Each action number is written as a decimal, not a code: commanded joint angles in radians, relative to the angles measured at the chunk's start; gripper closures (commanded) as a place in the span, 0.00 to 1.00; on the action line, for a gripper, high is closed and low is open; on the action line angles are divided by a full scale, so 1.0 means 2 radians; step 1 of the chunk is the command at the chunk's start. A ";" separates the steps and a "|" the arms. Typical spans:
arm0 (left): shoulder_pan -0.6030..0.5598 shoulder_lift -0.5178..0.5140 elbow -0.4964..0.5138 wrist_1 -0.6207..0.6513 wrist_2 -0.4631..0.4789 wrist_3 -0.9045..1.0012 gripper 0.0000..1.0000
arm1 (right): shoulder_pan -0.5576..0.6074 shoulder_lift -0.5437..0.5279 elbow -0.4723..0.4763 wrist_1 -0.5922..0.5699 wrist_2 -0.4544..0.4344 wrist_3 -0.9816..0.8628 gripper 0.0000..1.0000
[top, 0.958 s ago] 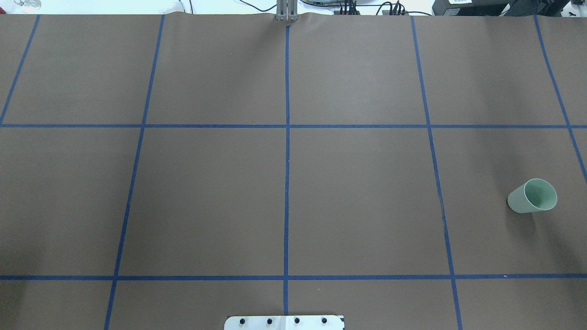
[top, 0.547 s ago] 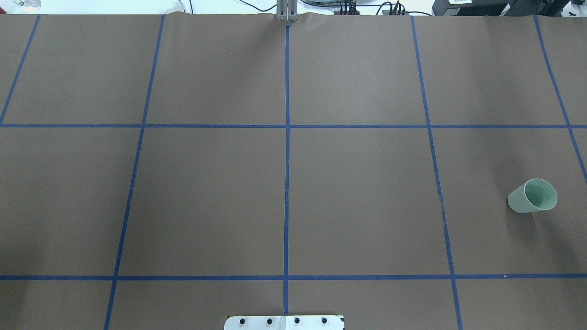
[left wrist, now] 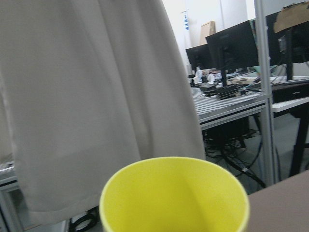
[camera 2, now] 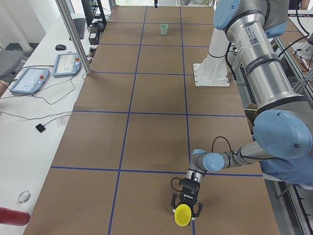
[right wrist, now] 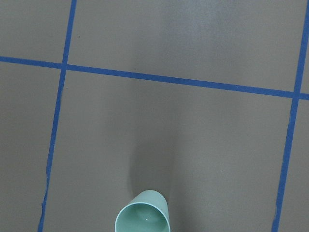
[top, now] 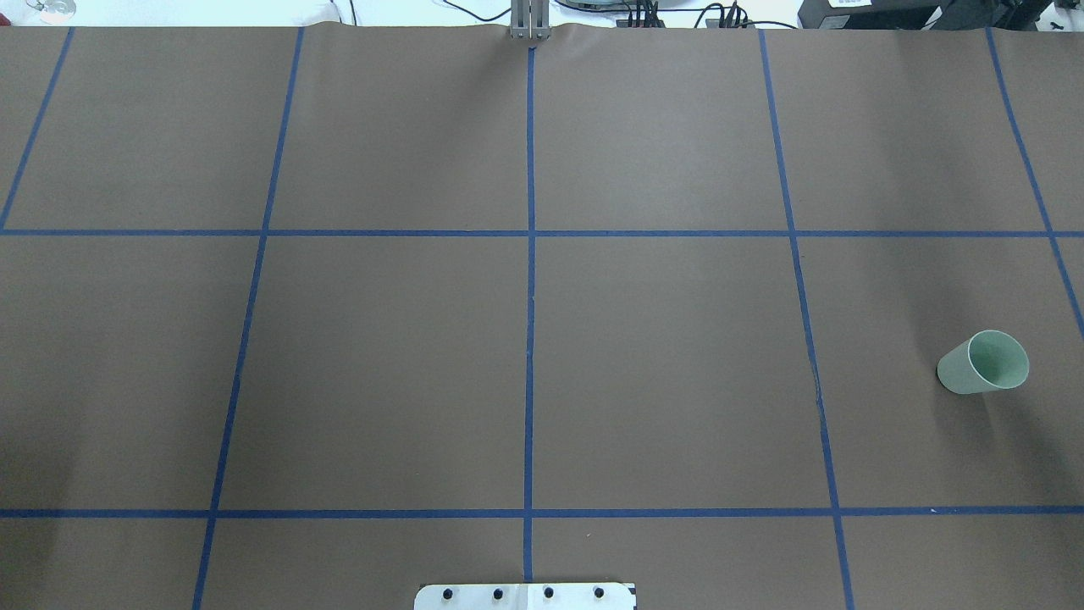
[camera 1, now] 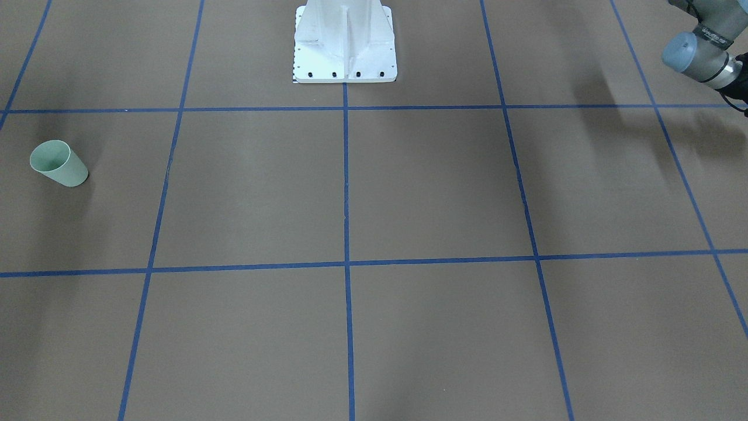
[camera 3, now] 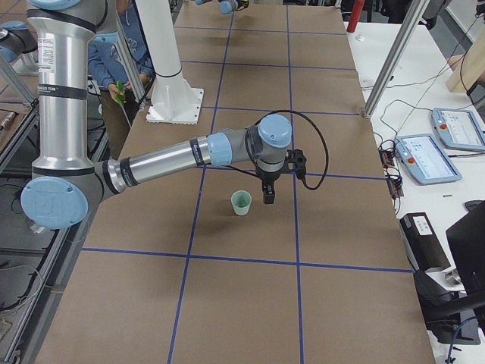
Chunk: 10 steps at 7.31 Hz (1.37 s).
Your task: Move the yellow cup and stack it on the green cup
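Observation:
The green cup (top: 982,363) stands upright on the brown table, far to the robot's right; it also shows as the green cup (camera 1: 58,164) and from above as the green cup (right wrist: 143,218). In the exterior right view my right gripper (camera 3: 267,196) hangs just beside the green cup (camera 3: 241,202); I cannot tell whether it is open or shut. The yellow cup (camera 2: 183,214) sits at my left gripper (camera 2: 186,209) over the table's left end, mouth toward the camera. The yellow cup (left wrist: 174,198) fills the left wrist view's bottom. The left gripper is closed on the yellow cup.
The white robot base (camera 1: 345,41) stands at the table's robot-side edge. Blue tape lines grid the brown table (top: 381,364). A side desk carries teach pendants (camera 2: 29,81) and an aluminium post (camera 2: 73,36). A person in blue (camera 3: 121,45) stands behind the robot.

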<state>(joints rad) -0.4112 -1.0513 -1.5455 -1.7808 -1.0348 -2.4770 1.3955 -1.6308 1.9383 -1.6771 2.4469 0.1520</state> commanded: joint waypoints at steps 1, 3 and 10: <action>-0.068 -0.055 0.007 -0.015 0.079 0.087 0.36 | 0.000 0.001 -0.008 -0.001 0.001 0.001 0.00; -0.121 -0.114 0.009 -0.086 0.139 0.215 0.36 | -0.001 0.007 -0.017 -0.001 0.001 0.000 0.00; -0.122 -0.457 0.175 -0.430 0.097 0.653 0.38 | -0.020 0.064 -0.024 -0.001 0.003 0.012 0.00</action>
<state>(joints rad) -0.6554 -1.8762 -1.2070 -2.5753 -0.7812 -1.3586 1.3633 -1.5331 1.8885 -1.6769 2.4491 0.1581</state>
